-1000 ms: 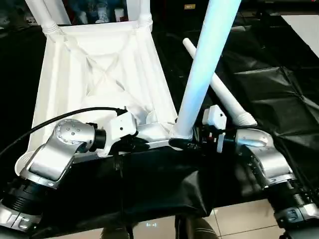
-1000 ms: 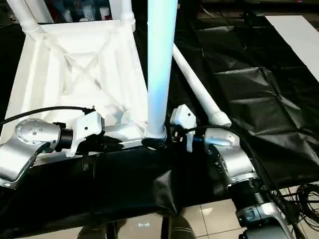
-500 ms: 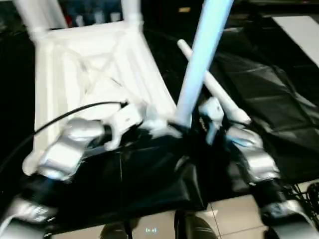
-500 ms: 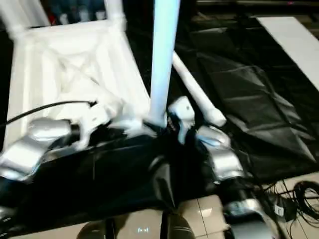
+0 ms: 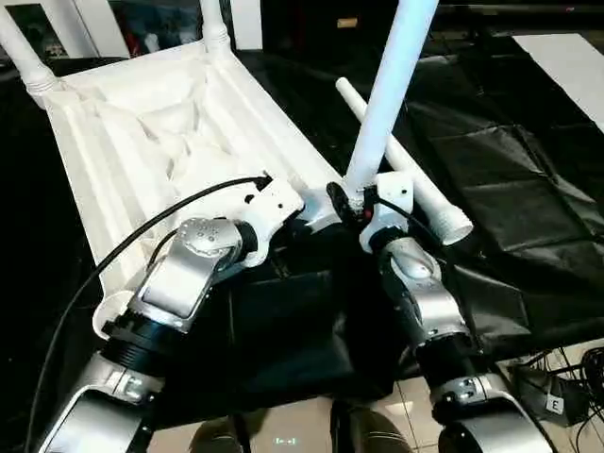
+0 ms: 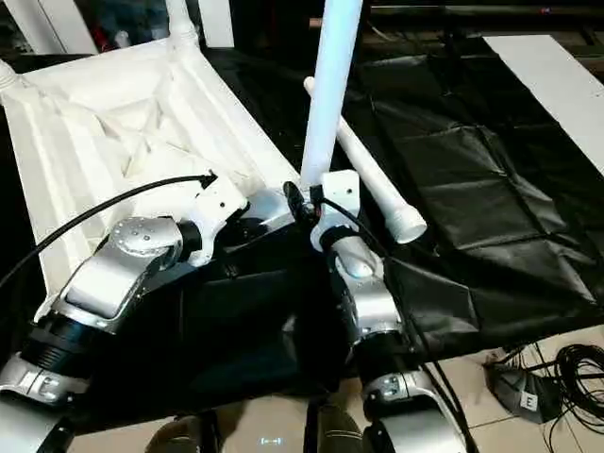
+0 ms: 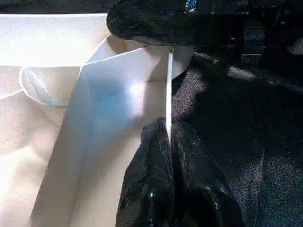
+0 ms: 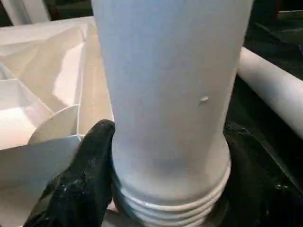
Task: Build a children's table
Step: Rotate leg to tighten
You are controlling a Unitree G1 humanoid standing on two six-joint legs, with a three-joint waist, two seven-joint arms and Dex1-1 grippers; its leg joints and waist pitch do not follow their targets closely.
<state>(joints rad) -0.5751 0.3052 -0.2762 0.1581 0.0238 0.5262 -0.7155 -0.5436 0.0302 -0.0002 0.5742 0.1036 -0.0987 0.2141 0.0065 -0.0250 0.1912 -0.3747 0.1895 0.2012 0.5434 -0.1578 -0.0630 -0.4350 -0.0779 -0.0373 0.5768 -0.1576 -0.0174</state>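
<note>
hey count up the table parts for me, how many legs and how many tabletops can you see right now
Legs standing in the tabletop's far corners: 2
Leg upright at the near corner, at the right end effector: 1
Leg lying on the black sheet: 1
Tabletop: 1
Total: 5

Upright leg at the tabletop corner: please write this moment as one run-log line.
right gripper: shut on upright leg | left gripper: shut on tabletop rim | spare leg: lying on black sheet

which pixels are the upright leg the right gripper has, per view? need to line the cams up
Left eye: upright leg, centre-right, rising from the near right corner.
Right eye: centre, off the top edge.
Left wrist: cannot make it out.
Right wrist: broad white tube, ribbed base, right gripper around it.
Shared landmark: the loose leg lying on black sheeting beside it.
</note>
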